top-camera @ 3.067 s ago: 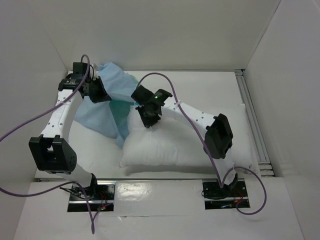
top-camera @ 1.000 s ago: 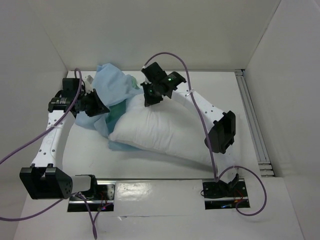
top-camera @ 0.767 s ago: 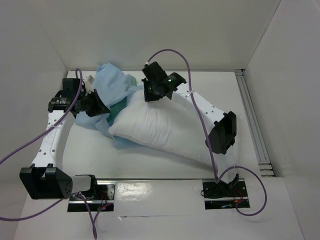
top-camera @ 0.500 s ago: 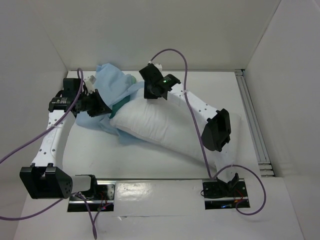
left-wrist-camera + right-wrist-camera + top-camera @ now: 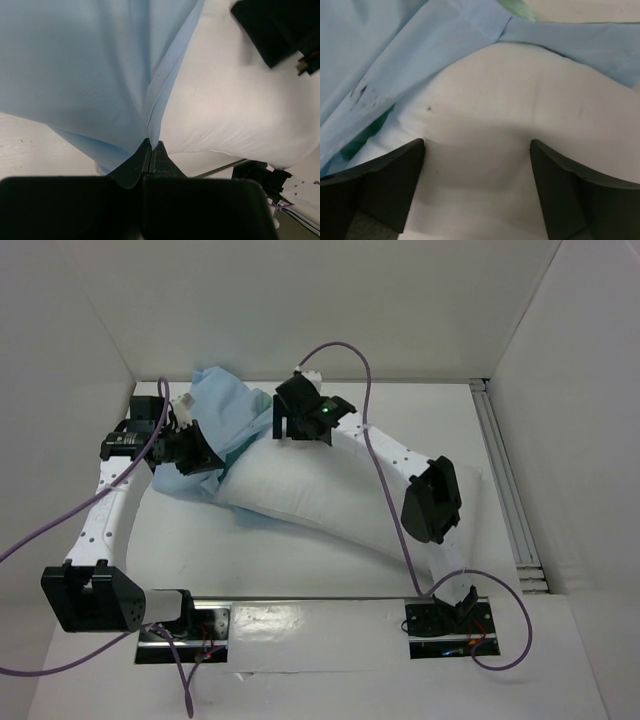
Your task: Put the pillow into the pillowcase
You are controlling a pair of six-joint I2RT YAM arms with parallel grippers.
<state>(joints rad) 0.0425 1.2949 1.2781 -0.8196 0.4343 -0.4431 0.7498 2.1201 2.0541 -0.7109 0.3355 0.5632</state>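
When viewed from above, shows the white pillow (image 5: 330, 505) laid slantwise on the table (image 5: 200, 560), running from the lower right up toward centre-left, with its upper-left end against the crumpled pale blue pillowcase (image 5: 225, 415) in the upper left of the frame. Places the left gripper (image 5: 205, 458) at the pillowcase's lower edge; in the left wrist view, jaws pressed fully together on a fold of the blue cloth, with the pillow to the right of that fold. Places the right gripper (image 5: 287, 430) over the pillow's upper-left end; in the right wrist view, jaws spread wide astride white fabric, gripping nothing. Along the top of that view, blue hem draped over the pillow's far end, with a sliver of green cloth at lower left.
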